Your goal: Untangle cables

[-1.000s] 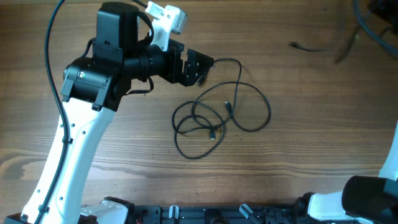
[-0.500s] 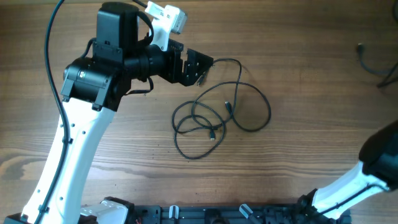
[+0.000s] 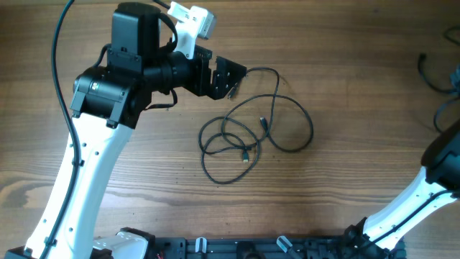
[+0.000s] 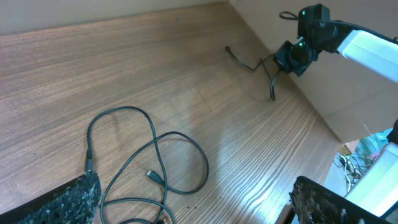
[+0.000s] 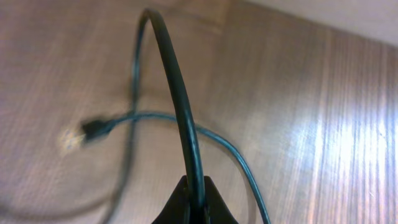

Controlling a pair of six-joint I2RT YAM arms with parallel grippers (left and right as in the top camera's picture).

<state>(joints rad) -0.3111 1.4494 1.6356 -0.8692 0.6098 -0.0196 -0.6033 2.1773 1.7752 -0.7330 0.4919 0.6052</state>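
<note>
Cable [image 5: 186,124] sits pinched in right jaws; left jaws apparently gape.

Wooden table [image 3: 359,180] filled the overhead shot, grain running left to right, and light glared off it in the right wrist view. Past its edge stood a plain beige wall [image 4: 367,106], with colourful clutter [image 4: 373,146] low beside it.

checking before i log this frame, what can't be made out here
Overhead: right hand, cut off by the right edge; only its arm shows.
Right wrist: connector type beyond the held cable, blurred.
Left wrist: tangled cable's lower loops, cut by the bottom edge.
</note>
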